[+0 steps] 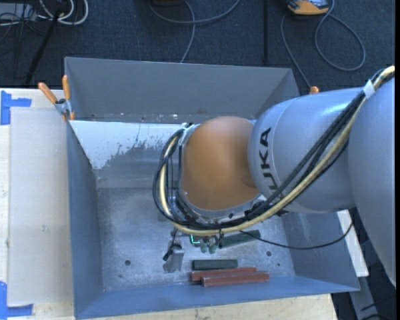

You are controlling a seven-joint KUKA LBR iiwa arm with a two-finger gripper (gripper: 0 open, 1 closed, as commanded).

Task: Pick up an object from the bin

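A dark flat bar [215,265] and a red-brown stick [232,279] lie side by side on the floor of the bin [120,205], close to its near wall. Both point left to right. They are just past my end effector [207,243], toward that wall. A small grey piece [173,257] lies to its left. I cannot tell if my end effector is open or shut, or if it has hold of anything.

The orange cover [217,162] hides the middle of the bin [123,205].
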